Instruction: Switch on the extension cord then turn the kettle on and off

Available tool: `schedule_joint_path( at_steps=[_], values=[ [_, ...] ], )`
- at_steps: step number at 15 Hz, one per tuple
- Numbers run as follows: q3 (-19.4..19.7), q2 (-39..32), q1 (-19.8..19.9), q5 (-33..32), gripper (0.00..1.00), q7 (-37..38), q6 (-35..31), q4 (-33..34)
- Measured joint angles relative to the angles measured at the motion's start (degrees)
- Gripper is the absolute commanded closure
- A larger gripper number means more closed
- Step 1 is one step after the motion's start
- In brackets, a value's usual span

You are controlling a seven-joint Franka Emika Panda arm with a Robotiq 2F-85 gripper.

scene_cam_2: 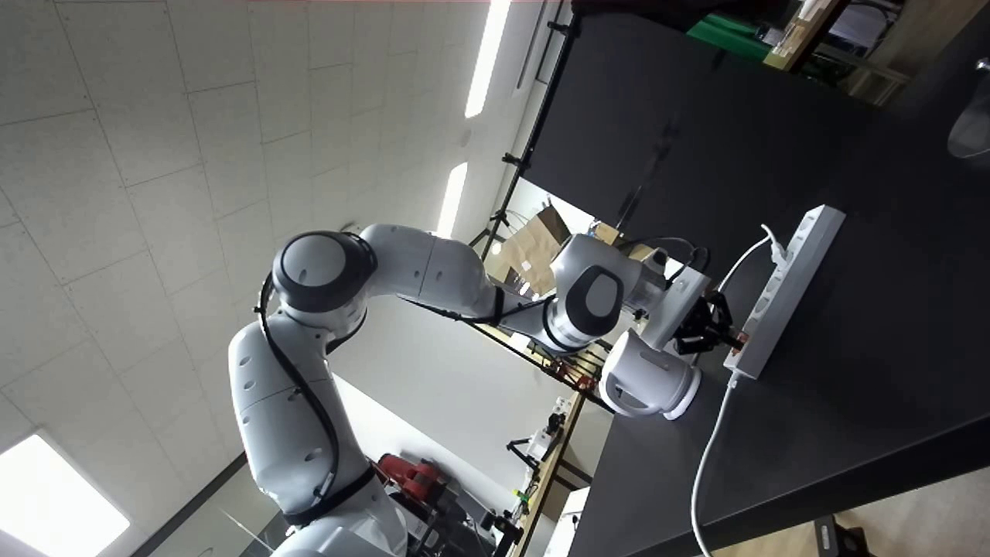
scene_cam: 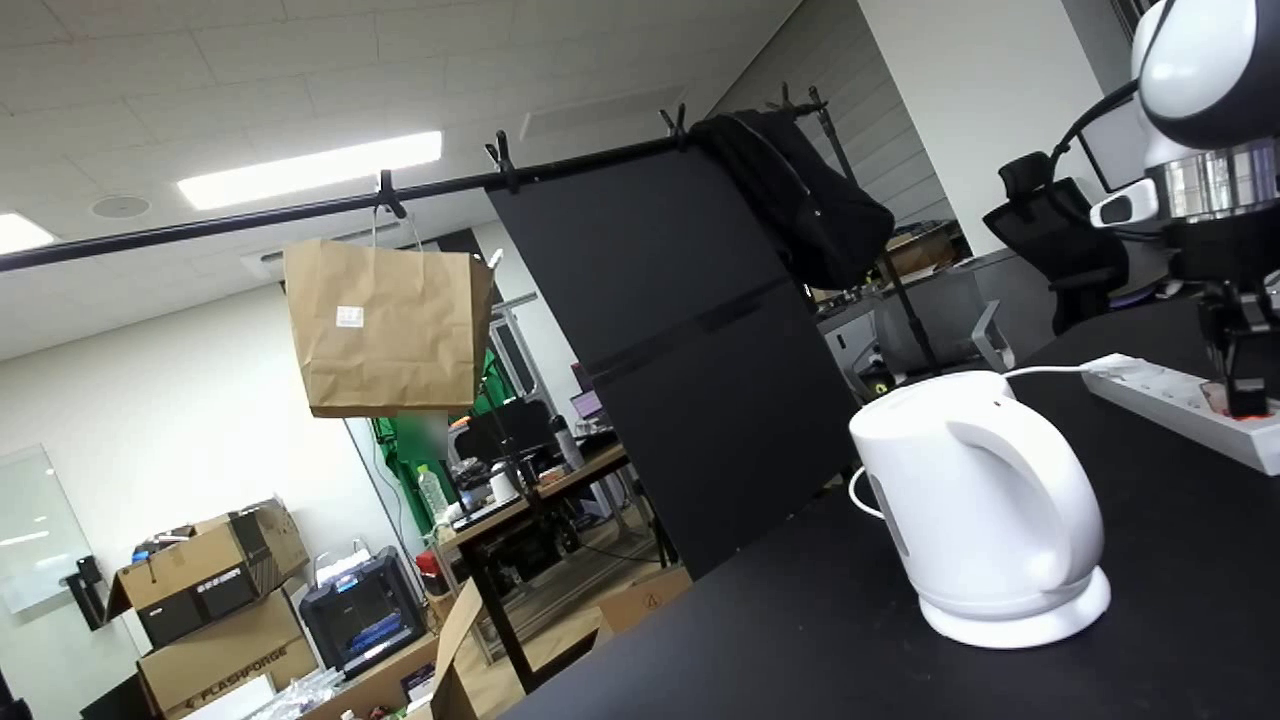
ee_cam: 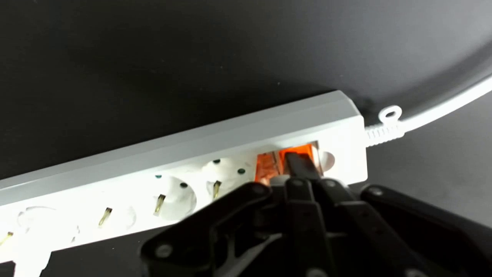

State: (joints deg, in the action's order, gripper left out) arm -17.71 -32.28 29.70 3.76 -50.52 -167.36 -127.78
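The black jointed gripper (ee_cam: 301,165), fingers pressed together, is touching the orange switch (ee_cam: 300,148) of a long white plastic power strip (ee_cam: 246,132). A rounded white plastic kettle (scene_cam: 955,500) is standing nearby.

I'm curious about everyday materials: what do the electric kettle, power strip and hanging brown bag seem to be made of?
Electric kettle: probably white plastic, fairly glossy, going by its smooth curves and soft highlights.
Power strip: likely rigid white plastic, with crisp, moulded-looking edges; the washed-out wrist view leaves its finish open.
Brown bag: likely matte kraft paper, from its creases and folds.
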Motion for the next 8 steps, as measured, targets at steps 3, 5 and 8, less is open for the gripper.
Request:
schedule_joint_path(
  at_steps=[3, 5, 8],
  values=[
    [-1.36, -0.28, 1.61, 1.09, 1.00, -0.56, 0.00, 0.01],
    [-3.16, -0.70, 3.76, 2.20, 1.00, -2.16, 0.09, 0.05],
    [-6.76, -1.70, 8.17, 4.10, 1.00, -5.10, 0.69, 0.32]
  ],
)
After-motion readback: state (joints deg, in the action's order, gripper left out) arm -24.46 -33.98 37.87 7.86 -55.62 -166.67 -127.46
